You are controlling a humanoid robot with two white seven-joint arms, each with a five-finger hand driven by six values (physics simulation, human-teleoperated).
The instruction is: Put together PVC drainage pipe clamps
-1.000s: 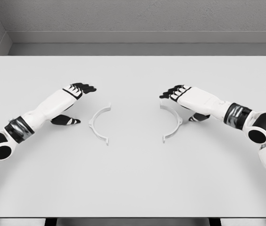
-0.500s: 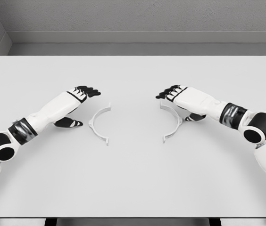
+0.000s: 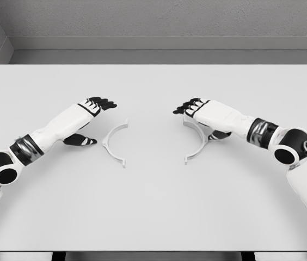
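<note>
Two white half-ring clamp pieces lie apart on a pale grey tabletop (image 3: 153, 212).

The left clamp half (image 3: 114, 143) lies beside the open, empty left hand (image 3: 91, 117); the right hand (image 3: 197, 111), fingers spread, hovers over the right clamp half (image 3: 197, 142)'s upper end.

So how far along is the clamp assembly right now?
Nothing looks joined yet. The two clamp halves lie apart on the table, open sides facing each other: left half, right half. The right hand is over its half's upper end, possibly touching; no firm grasp shows. The left hand hovers open beside its half. Left to do: grasp both, bring them together, and mate them.
</note>
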